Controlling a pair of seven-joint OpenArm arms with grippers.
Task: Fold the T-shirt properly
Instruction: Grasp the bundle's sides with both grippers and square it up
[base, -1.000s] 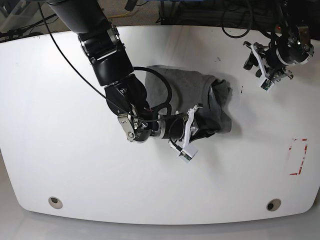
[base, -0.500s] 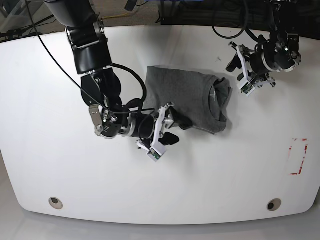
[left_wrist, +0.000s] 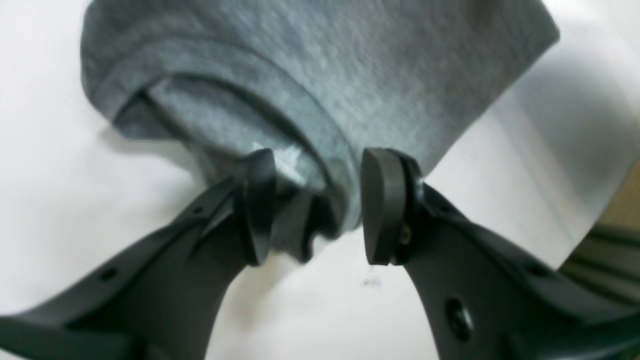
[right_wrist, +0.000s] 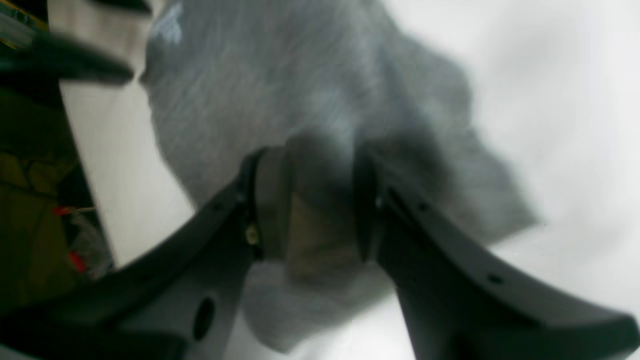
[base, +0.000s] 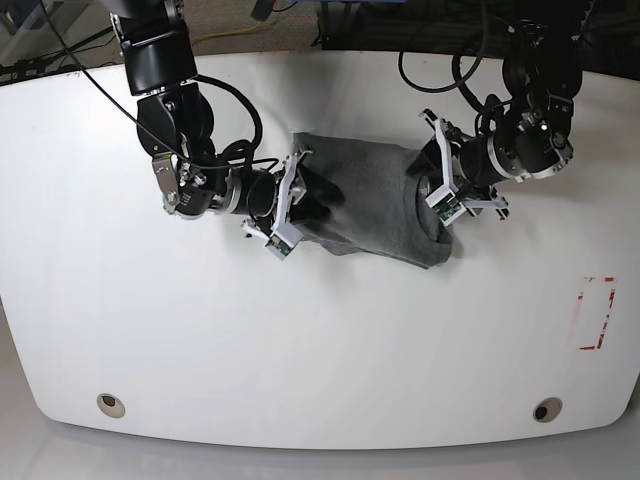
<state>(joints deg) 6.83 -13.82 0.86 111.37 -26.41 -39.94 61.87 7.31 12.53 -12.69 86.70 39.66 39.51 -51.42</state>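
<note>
Already the T-shirt (base: 375, 205) lies folded small on the table (base: 320, 370). The left gripper (left_wrist: 317, 205) straddles the collar (left_wrist: 280, 110), jaws apart; the right gripper (right_wrist: 307, 200) looks spread over cloth. Pinching only one layer would likely drag the folds apart.

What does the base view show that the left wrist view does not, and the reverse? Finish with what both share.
Only the base view shows the whole table, the right gripper at the T-shirt's far end, and red tape marks. Only the left wrist view shows the left gripper open, straddling the ribbed collar. Both show the grey T-shirt on white table.
</note>
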